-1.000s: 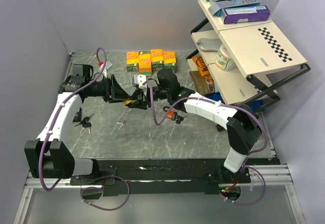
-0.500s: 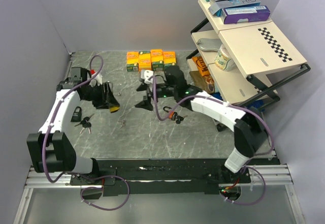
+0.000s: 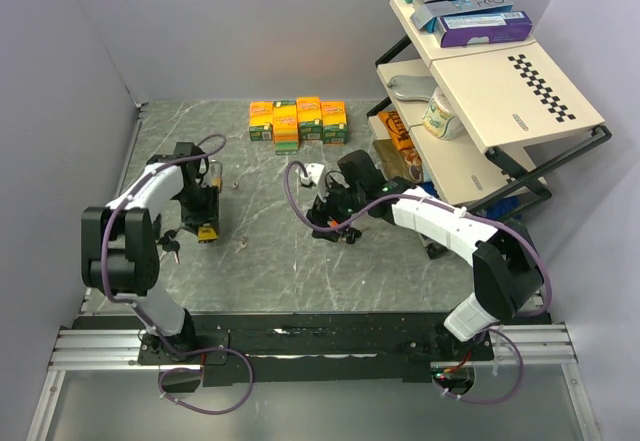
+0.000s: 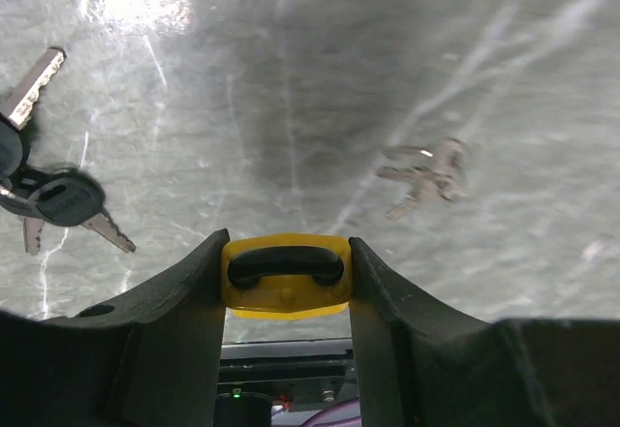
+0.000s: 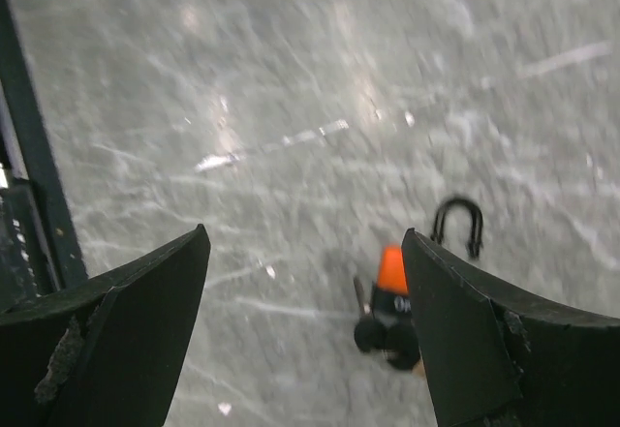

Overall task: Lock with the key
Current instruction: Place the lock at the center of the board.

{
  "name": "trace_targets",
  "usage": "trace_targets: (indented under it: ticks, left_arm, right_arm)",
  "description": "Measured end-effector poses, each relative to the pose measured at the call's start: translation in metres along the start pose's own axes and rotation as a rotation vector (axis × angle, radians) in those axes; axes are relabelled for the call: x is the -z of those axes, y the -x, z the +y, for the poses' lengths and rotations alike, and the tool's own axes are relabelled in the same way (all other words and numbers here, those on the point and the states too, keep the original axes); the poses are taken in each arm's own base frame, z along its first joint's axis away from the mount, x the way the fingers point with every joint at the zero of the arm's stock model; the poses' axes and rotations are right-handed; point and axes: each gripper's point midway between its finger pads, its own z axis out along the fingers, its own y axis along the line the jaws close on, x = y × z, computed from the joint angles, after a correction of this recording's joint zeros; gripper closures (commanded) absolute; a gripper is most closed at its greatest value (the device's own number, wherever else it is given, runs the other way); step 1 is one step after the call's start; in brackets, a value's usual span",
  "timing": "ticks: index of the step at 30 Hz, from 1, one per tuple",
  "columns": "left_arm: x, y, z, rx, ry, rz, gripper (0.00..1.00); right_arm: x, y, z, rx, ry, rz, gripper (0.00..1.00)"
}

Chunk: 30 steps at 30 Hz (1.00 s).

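Observation:
My left gripper (image 3: 205,223) is shut on a yellow padlock (image 4: 286,277), gripping its body on both sides with the black shackle facing the camera, low over the grey table (image 3: 260,281). It also shows in the top view (image 3: 208,232). A bunch of black-headed keys (image 4: 53,195) lies just to its left, and a small silver key pair (image 4: 426,170) lies ahead on the right. My right gripper (image 5: 305,243) is open and empty above an orange padlock (image 5: 392,270) with black key heads (image 5: 387,335) on it. A loose black shackle (image 5: 457,222) lies beside it.
A row of yellow and orange boxes (image 3: 298,119) stands at the back of the table. A tilted shelf rack (image 3: 480,81) with boxes and a cup fills the right side. Grey walls close the left and the back.
The two grippers were together at the table's middle. The left one has drawn back left and down with the yellow padlock. The right one has swung down over the orange padlock.

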Motion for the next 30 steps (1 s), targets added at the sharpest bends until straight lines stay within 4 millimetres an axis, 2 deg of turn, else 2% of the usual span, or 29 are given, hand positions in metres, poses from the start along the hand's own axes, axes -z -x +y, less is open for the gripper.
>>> trace_targets:
  ticks: [3, 9, 11, 14, 15, 17, 18, 20, 21, 22, 23, 30]
  left_arm:
    - [-0.014, -0.006, 0.006, 0.005, 0.031, 0.053, 0.87]
    - [-0.034, -0.016, 0.012, 0.01, 0.056, 0.108, 0.73]
    - [-0.038, -0.019, 0.013, 0.014, 0.057, 0.119, 0.71]
    - [-0.044, -0.021, 0.013, 0.019, 0.059, 0.137, 0.6]
    - [-0.045, -0.021, 0.014, 0.02, 0.06, 0.138, 0.52]
    - [-0.045, -0.021, 0.014, 0.02, 0.06, 0.139, 0.44]
    - [-0.045, -0.021, 0.014, 0.02, 0.06, 0.14, 0.36]
    - [-0.046, -0.021, 0.014, 0.021, 0.061, 0.143, 0.29]
    - [-0.047, -0.021, 0.014, 0.022, 0.059, 0.145, 0.21]
    - [-0.047, -0.021, 0.012, 0.025, 0.054, 0.146, 0.19]
    - [-0.047, -0.021, 0.011, 0.03, 0.048, 0.148, 0.13]
    - [-0.044, -0.021, 0.002, 0.03, 0.002, 0.152, 0.07]
  right_arm:
    - [0.004, -0.011, -0.01, -0.035, -0.046, 0.039, 0.11]
    - [0.009, -0.028, -0.033, -0.098, -0.124, 0.102, 0.11]
    - [0.007, -0.033, -0.04, -0.114, -0.143, 0.127, 0.11]
    - [0.0, -0.046, -0.05, -0.135, -0.166, 0.175, 0.11]
    - [-0.002, -0.052, -0.051, -0.141, -0.168, 0.196, 0.11]
    - [-0.006, -0.064, -0.052, -0.151, -0.167, 0.235, 0.11]
    - [-0.008, -0.069, -0.053, -0.155, -0.166, 0.255, 0.11]
    - [-0.012, -0.079, -0.054, -0.16, -0.163, 0.292, 0.11]
    - [-0.014, -0.082, -0.055, -0.16, -0.162, 0.304, 0.11]
    - [-0.016, -0.084, -0.057, -0.159, -0.162, 0.313, 0.11]
    - [-0.018, -0.087, -0.058, -0.157, -0.161, 0.322, 0.12]
    - [-0.033, -0.098, -0.067, -0.123, -0.15, 0.367, 0.2]
